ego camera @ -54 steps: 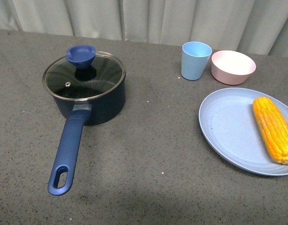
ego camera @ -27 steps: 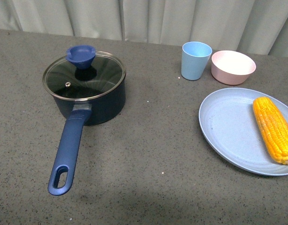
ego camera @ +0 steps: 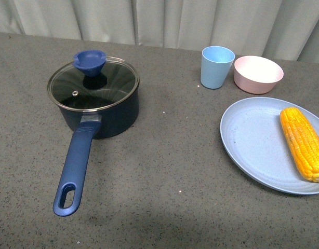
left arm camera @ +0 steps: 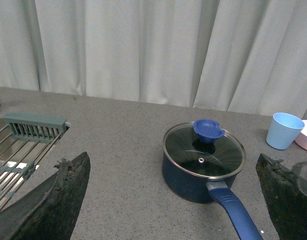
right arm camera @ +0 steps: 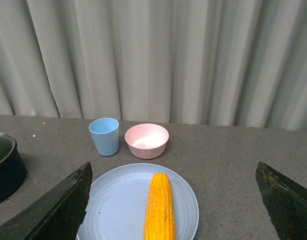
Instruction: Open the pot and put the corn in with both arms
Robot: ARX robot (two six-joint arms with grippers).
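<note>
Start of task: pot lidded, corn outside.
The left gripper, jaws wide apart, faces the pot ahead; it should next take the lid knob. The right gripper, also apart and empty, has the corn ahead on the plate.

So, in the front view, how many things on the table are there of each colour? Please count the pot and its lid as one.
Blue: 3 (pot, cup, plate)
Pink: 1 (bowl)
Yellow-orange: 1 (corn)
Total: 5
</note>
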